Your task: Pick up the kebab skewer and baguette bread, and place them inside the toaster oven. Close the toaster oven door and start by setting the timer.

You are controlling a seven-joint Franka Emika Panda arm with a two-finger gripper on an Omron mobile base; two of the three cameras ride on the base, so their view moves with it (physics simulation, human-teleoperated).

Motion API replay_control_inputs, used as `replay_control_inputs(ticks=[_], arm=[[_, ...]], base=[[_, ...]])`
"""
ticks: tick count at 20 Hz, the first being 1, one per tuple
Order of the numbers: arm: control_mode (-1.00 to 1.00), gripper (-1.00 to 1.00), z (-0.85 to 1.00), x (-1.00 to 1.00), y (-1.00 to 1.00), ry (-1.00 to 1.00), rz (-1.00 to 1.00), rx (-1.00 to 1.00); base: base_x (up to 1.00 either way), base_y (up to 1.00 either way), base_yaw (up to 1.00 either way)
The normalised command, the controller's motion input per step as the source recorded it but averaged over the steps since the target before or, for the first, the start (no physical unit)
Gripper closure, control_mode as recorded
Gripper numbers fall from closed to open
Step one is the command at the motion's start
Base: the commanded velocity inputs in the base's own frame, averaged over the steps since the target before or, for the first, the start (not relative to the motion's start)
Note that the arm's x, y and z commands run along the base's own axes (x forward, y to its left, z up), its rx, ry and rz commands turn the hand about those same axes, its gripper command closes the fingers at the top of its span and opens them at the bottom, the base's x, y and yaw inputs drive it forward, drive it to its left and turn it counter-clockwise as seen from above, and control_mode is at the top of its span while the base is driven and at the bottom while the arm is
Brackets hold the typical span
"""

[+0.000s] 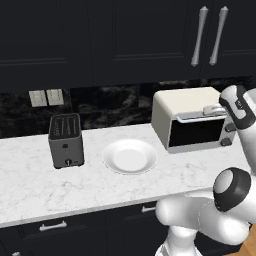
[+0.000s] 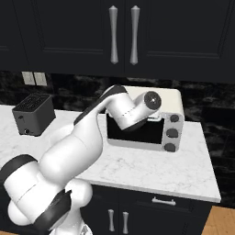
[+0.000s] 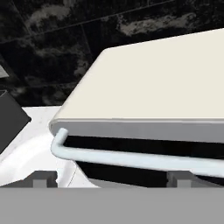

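Note:
The cream-white toaster oven [image 1: 185,102] [image 2: 176,108] [image 3: 166,78] stands at the back right of the marble counter. Its dark glass door [image 1: 195,132] [image 2: 137,131] looks shut, with the silver bar handle [image 1: 200,116] [image 3: 131,159] along its top edge. My gripper [image 1: 216,109] [image 3: 111,177] is open at the door's upper front edge. In the hand view its two fingertips [image 3: 43,179] stand wide apart just below the handle and hold nothing. The kebab skewer and the baguette bread are out of view.
An empty white plate [image 1: 130,156] [image 3: 26,153] lies left of the oven. A dark grey slot toaster [image 1: 66,140] [image 2: 32,114] stands further left. Three round knobs [image 2: 172,133] line the oven's right side. Dark wall cabinets [image 1: 150,35] hang above.

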Motion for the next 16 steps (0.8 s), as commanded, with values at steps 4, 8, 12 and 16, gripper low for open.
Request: replay_control_inputs(ticks=[4, 8, 12, 16], arm=[[-1.00, -1.00, 0.00, -0.74, -0.48, -0.10, 0.00, -0.11], [-1.00, -1.00, 0.00, -0.23, -0.42, -0.11, 0.02, -0.15], [-1.00, -1.00, 0.00, -0.18, -0.51, -0.21, 0.15, -0.24], [-1.00, -1.00, 0.00, -0.05, -0.38, -0.28, 0.19, -0.29]], base=[[0.00, 0.00, 0.00], [0.00, 0.00, 0.00], [0.00, 0.00, 0.00], [0.00, 0.00, 0.00]])
